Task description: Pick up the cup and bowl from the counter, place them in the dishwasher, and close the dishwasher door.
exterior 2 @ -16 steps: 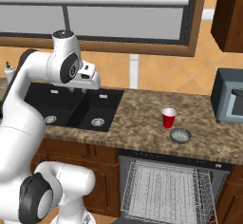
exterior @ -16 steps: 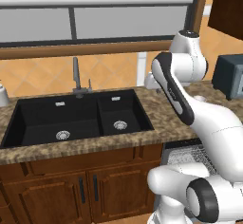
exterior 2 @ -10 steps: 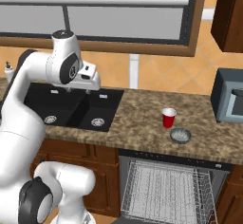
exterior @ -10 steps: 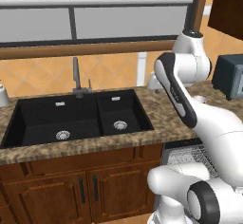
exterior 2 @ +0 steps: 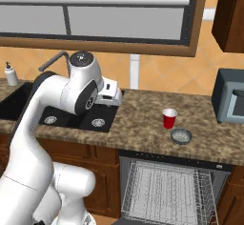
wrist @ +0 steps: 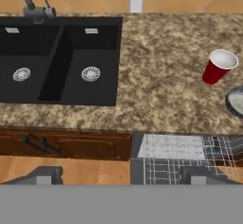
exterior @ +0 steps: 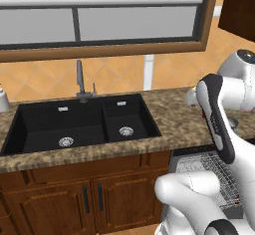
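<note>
Cup: a small red plastic cup with a white inside [exterior 2: 169, 118] stands upright on the brown-and-tan speckled granite counter [exterior 2: 143, 124], to the right of the black double sink [exterior: 79, 122]; in the hand view it is at the right [wrist: 218, 66].
Bowl: a small shallow round grey bowl [exterior 2: 181, 135] sits on the counter just beside the cup, nearer the front edge and a little to its right; the two look apart, not touching.
Dishwasher: the grey metallic dishwasher [exterior 2: 167, 190] under the counter is open, its white wire rack [exterior 2: 164, 193] showing below the cup and bowl.
Gripper: the two-finger gripper [wrist: 114, 174] hangs high above the counter's front edge, well apart from the cup and bowl. Its dark fingertips [wrist: 47, 174] are spread wide with nothing between them.
Arm: in the right base view the white hand [exterior 2: 110, 93] is over the sink's right basin.
Other: a grey faucet [exterior: 80, 82] stands behind the sink; a dark boxy appliance [exterior 2: 229, 102], probably a microwave, sits at the counter's far right.
</note>
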